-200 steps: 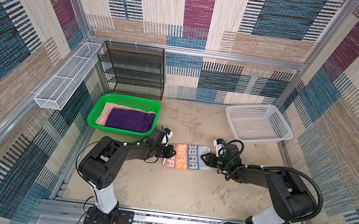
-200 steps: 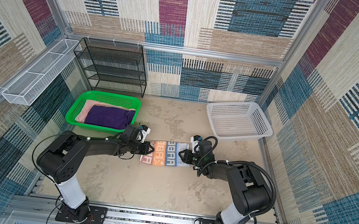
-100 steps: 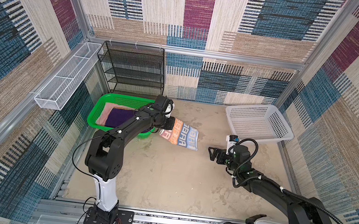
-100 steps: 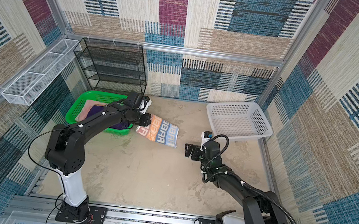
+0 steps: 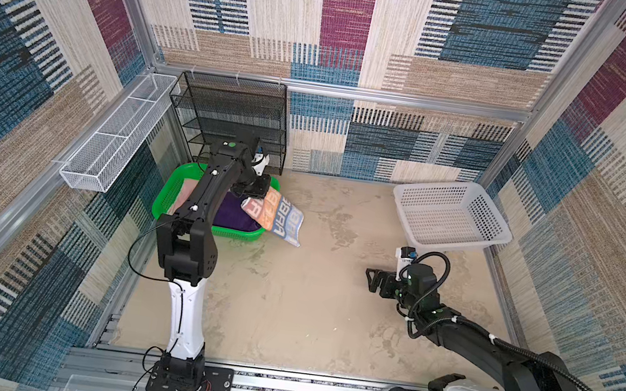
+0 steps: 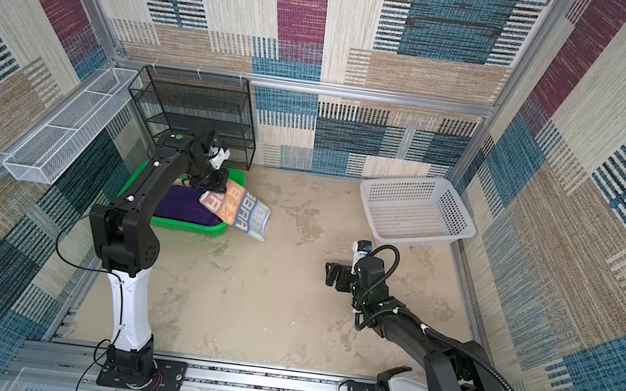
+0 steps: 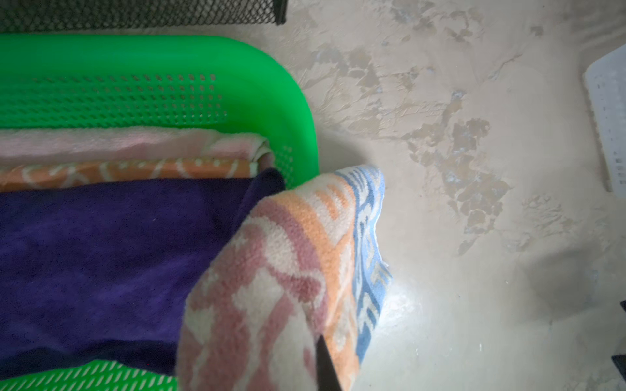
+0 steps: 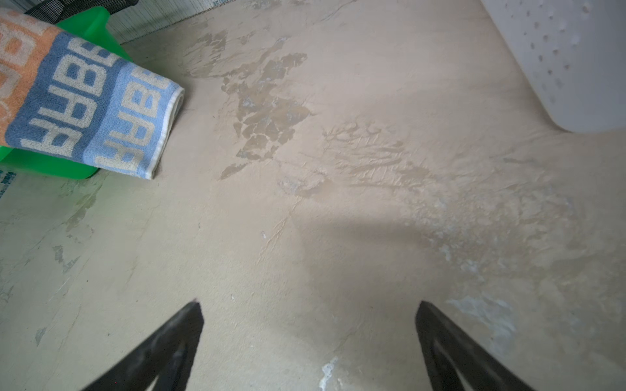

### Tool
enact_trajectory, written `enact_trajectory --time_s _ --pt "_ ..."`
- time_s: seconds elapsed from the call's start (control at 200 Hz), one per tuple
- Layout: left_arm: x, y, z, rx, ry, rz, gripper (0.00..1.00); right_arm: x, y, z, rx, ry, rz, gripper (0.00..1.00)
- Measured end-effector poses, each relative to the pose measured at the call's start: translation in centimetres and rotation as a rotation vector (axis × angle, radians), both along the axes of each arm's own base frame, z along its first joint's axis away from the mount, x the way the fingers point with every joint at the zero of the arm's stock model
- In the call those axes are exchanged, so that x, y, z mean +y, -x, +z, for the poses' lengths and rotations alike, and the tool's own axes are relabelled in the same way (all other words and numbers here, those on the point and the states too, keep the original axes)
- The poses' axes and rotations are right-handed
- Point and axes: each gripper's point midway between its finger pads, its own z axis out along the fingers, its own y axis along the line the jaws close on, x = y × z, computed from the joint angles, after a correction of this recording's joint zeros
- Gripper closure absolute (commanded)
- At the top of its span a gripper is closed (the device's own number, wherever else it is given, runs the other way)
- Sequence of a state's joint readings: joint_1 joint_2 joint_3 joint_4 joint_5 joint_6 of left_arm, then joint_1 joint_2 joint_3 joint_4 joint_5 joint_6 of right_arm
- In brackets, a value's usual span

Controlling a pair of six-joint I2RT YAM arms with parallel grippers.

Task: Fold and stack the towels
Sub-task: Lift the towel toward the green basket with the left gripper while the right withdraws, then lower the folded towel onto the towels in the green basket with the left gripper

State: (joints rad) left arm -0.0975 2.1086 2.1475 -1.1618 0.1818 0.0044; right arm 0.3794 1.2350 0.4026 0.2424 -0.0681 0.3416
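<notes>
Now the right gripper (image 5: 371, 281), spread and empty, has let go; the left gripper (image 5: 254, 195) pinches the lettered towel (image 5: 278, 218), lifted partly over the purple towel (image 5: 232, 216) beneath it, likely the final stacking.

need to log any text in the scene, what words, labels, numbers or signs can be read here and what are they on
"ABRA": big pale block letters repeated across the folded cream, orange and blue terry towel, seen sideways in a top view; first letter unsure.
small blue print beside the green plastic tray: too blurred to read.
Nothing else legible.
</notes>
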Motion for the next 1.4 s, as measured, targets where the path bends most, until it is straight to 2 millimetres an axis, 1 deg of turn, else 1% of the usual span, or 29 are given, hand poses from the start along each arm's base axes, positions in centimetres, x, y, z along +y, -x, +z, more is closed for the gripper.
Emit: enact_trajectory --time_s 0.095,0.155,0.346,0.441,0.501,0.616,0.816,0.926,0.942,0.972,0.992,1.037,1.087,1.107,1.117,1.122,1.157,1.292,1.397 --pt "2.1 0.3 0.2 0.009 -0.029 0.019 1.00 0.0 0.0 0.2 -0.007 0.000 0.002 0.00" --pt "3.1 0.4 0.5 0.007 -0.036 0.025 1.00 0.0 0.1 0.2 -0.008 0.000 0.002 0.00" --pt "7.6 -0.1 1.9 -0.027 -0.133 0.081 1.00 0.0 0.1 0.0 -0.003 0.001 0.002 0.00" --pt "9.7 -0.3 1.9 -0.028 -0.207 0.103 1.00 0.0 0.2 -0.2 0.001 0.000 0.004 0.00" --pt "10.5 -0.4 1.8 -0.026 -0.242 0.107 1.00 0.0 0.2 -0.2 0.002 0.000 0.005 0.00" --pt "12.1 -0.9 1.1 -0.012 -0.321 0.114 1.00 0.1 0.2 -0.5 0.015 -0.002 0.009 0.00" --pt "15.0 -1.8 -1.1 0.040 -0.478 0.134 1.00 0.4 0.0 -0.5 0.019 -0.005 0.015 0.00" --pt "16.0 -2.4 -2.1 0.057 -0.533 0.143 1.00 0.5 -0.2 -0.6 0.026 -0.004 0.016 0.00" --pt "16.0 -2.5 -2.2 0.059 -0.538 0.143 0.95 0.5 -0.3 -0.6 0.027 -0.004 0.017 0.00" --pt "16.2 -2.6 -2.6 0.066 -0.549 0.145 0.67 0.6 -0.3 -0.6 0.028 -0.004 0.018 0.00" --pt "16.4 -2.6 -2.8 0.071 -0.555 0.146 0.55 0.6 -0.3 -0.6 0.029 -0.005 0.020 0.00" --pt "16.6 -2.7 -3.3 0.083 -0.569 0.147 0.35 0.7 -0.4 -0.7 0.032 -0.005 0.021 0.00" --pt "16.8 -2.7 -3.7 0.090 -0.584 0.151 0.20 0.7 -0.4 -0.7 0.034 -0.004 0.022 0.00" --pt "17.0 -2.8 -3.8 0.092 -0.592 0.153 0.12 0.7 -0.5 -0.7 0.035 -0.004 0.022 0.00" --pt "17.1 -2.8 -3.8 0.090 -0.597 0.155 0.05 0.7 -0.5 -0.8 0.036 -0.003 0.022 0.00" --pt "17.1 -2.8 -3.9 0.091 -0.599 0.156 0.03 0.7 -0.5 -0.8 0.036 -0.003 0.022 0.00" --pt "17.3 -2.9 -4.0 0.090 -0.608 0.159 0.01 0.7 -0.5 -0.8 0.037 -0.003 0.022 0.00" --pt "17.8 -3.0 -3.9 0.080 -0.636 0.177 0.01 0.8 -0.7 -1.0 0.044 0.001 0.022 0.00" --pt "18.0 -3.0 -2.4 0.047 -0.647 0.191 0.01 0.8 -0.8 -1.1 0.044 0.007 0.026 0.00"
